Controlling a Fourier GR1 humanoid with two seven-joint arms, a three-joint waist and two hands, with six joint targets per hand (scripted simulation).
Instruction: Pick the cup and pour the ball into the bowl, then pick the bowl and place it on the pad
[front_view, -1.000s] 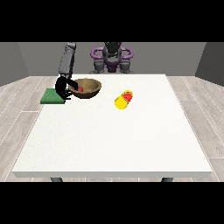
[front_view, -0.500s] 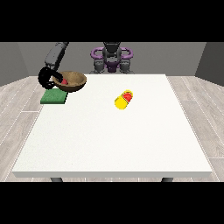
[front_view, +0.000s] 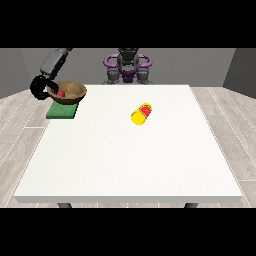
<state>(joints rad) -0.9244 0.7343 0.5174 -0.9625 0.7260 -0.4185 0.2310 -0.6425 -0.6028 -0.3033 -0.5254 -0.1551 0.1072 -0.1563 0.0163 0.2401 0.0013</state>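
Here, nearest the camera, the white counter (front_view: 125, 165) fills the lower and middle frame, its front edge bare. At centre frame the yellow cup (front_view: 141, 114) lies on its side, red interior facing the upper right, which suggests the pour is done. Farther back, at the upper left, the wooden bowl (front_view: 69, 92) sits over the green pad (front_view: 61, 110), with the red ball (front_view: 60, 93) inside it; whether the bowl rests on the pad or hangs just above it cannot be told. The hand at the view's left (front_view: 39, 88) is curled round the bowl's left rim. Judged from this, only setting down and release remain. The other hand does not show. Beyond the counter, the robot's torso (front_view: 127, 65) sits at top centre; wood-plank floor (front_view: 230, 130) and grey walls (front_view: 200, 65) surround the scene.
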